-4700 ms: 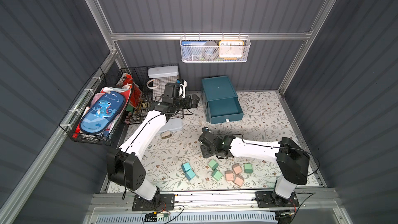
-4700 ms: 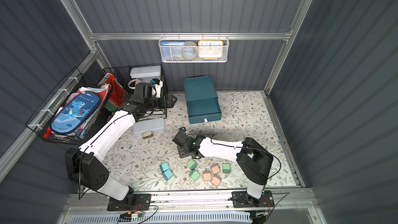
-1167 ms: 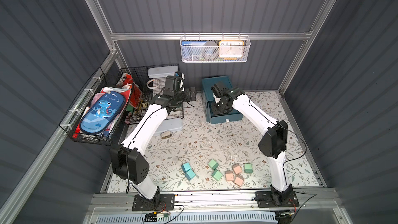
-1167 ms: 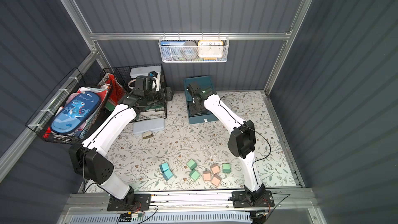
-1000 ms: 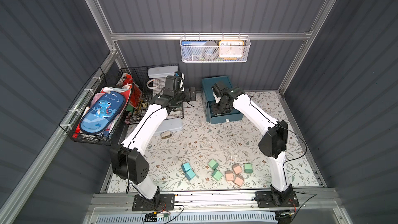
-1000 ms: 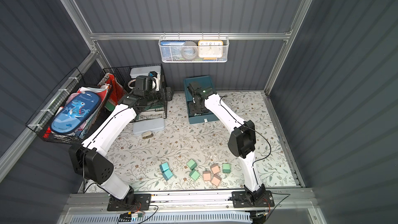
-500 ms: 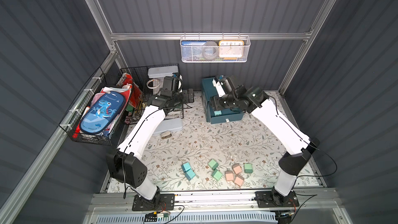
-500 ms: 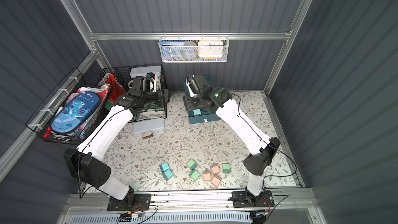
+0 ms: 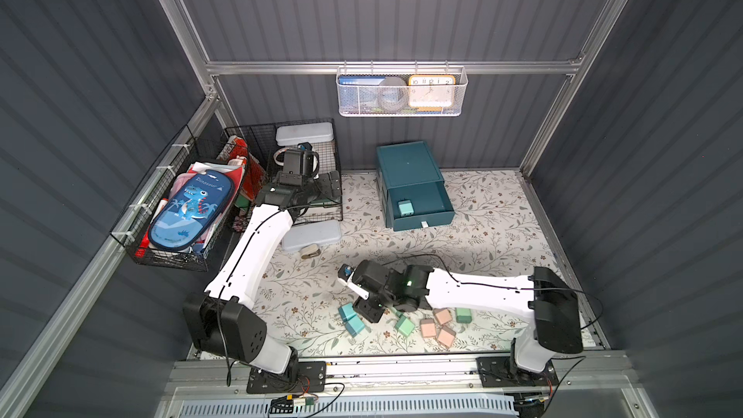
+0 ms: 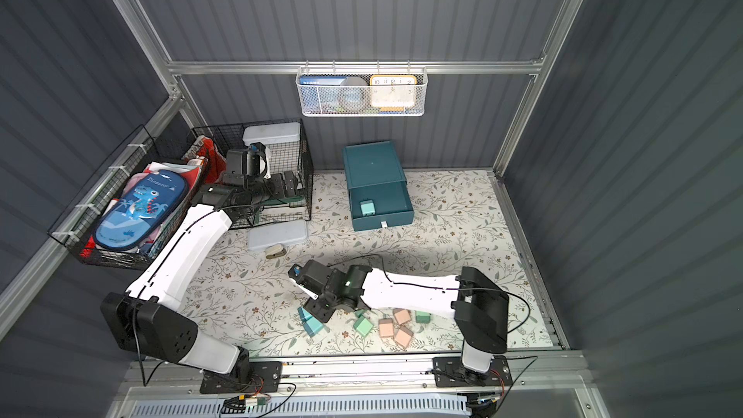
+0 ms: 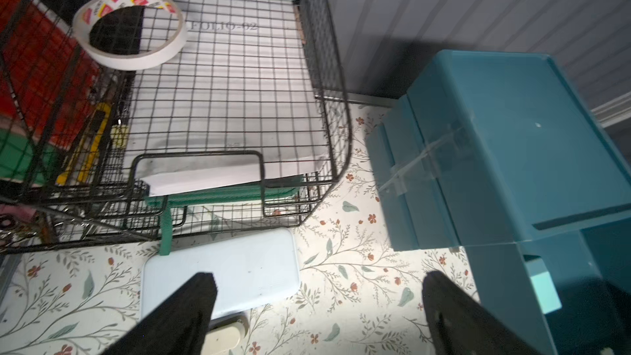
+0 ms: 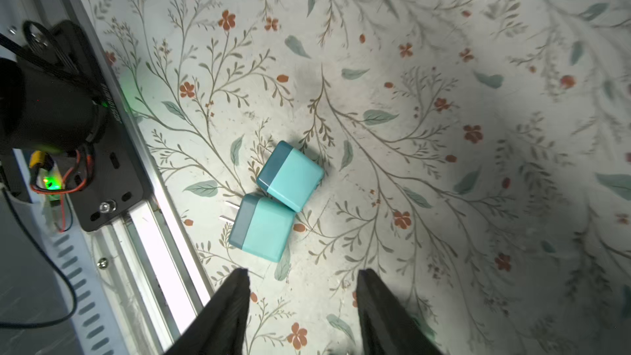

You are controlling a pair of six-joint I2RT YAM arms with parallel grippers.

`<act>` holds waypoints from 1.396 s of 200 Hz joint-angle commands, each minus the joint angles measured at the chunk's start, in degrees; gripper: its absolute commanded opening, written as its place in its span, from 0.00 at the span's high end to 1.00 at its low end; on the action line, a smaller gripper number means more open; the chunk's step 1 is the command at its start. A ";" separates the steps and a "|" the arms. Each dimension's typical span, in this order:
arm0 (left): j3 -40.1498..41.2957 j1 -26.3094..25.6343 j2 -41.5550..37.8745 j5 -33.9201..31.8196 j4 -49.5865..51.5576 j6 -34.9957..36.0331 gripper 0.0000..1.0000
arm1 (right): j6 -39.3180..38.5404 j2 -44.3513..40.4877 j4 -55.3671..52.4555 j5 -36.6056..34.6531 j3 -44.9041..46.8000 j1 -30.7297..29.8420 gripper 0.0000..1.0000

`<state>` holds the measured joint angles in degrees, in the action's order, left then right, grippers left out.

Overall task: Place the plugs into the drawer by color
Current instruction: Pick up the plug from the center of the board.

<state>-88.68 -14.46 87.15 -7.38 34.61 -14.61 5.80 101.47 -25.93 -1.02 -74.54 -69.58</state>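
1. teal plastic stands out in both top views: the drawer unit (image 9: pixel 408 162) (image 10: pixel 372 162) sits at the back of the floral bench (image 9: pixel 482 235), one drawer pulled out, with a pastel blue plug (image 9: pixel 405 208) (image 10: pixel 367 208) lying inside near its front.
2. same views, at the front of the bench: the right pincer (image 9: pixel 366 310) (image 10: pixel 319 311) hangs low just beside two blue plugs (image 9: pixel 356 326) (image 10: pixel 313 327). green plugs (image 9: pixel 404 325) and pink plugs (image 9: pixel 427 329) lie scattered toward the right arm's base. the left pincer (image 9: pixel 330 186) (image 10: pixel 287 184) is up by the black wire rack (image 9: pixel 305 120), well apart from the plugs on the bench.
3. left wrist view: the left pincer (image 11: pixel 319 278) is spread wide with nothing between its fingers. beyond it are a pale blue tin (image 11: pixel 222 271) on the bench, the wire rack with a tape roll (image 11: pixel 129 59) on its upper tray, and the drawer unit, where the blue plug's edge just shows in the open drawer.
4. right wrist view: the right pincer (image 12: pixel 304 273) is parted and empty. the two blue plugs lie just ahead of it, touching each other, and the nearer one's prongs point toward the front rail (image 12: pixel 153 216).
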 commanded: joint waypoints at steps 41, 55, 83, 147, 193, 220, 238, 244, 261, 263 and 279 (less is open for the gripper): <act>0.53 0.57 -1.86 -0.19 0.28 -1.47 0.01 | -2.54 7.49 7.82 6.32 -0.59 -0.38 0.43; 0.61 0.57 -2.26 -0.18 0.37 -1.54 0.01 | -2.73 8.69 8.24 5.78 -0.62 -0.36 0.42; 0.53 0.57 -2.51 0.10 0.72 -1.38 0.01 | -3.18 10.22 8.18 5.64 -1.01 -0.37 0.40; 0.69 0.57 -3.12 1.48 0.79 -1.43 0.01 | -2.83 13.83 7.91 2.57 -3.79 0.31 0.38; 0.88 0.57 -3.55 1.83 1.07 -1.39 0.01 | -3.08 15.44 7.32 0.43 -5.86 2.03 0.38; 1.22 0.57 -3.97 1.76 1.14 -1.38 0.01 | -2.65 16.52 6.61 -0.99 -7.19 3.89 0.38; 1.30 0.57 -4.12 1.65 1.20 -1.30 0.01 | -0.97 16.40 6.42 -1.47 -7.47 5.72 0.37; 1.39 0.57 -4.07 1.63 1.18 -1.30 0.01 | -0.25 16.23 6.42 -0.98 -7.51 6.38 0.37; 1.35 0.57 -3.81 1.55 1.12 -1.30 0.01 | 2.31 15.50 6.59 1.46 -7.24 7.73 0.37; 1.37 0.57 -3.74 1.50 1.15 -1.34 0.01 | 2.49 15.44 6.64 1.81 -7.16 7.85 0.37; 1.34 0.57 -3.49 1.56 0.91 -1.30 0.01 | 3.91 14.83 6.90 4.95 -6.90 8.06 0.37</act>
<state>-88.27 -13.93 84.38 -6.24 34.81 -15.11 6.15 117.34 -18.11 0.34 -80.77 -62.13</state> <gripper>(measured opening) 0.991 0.629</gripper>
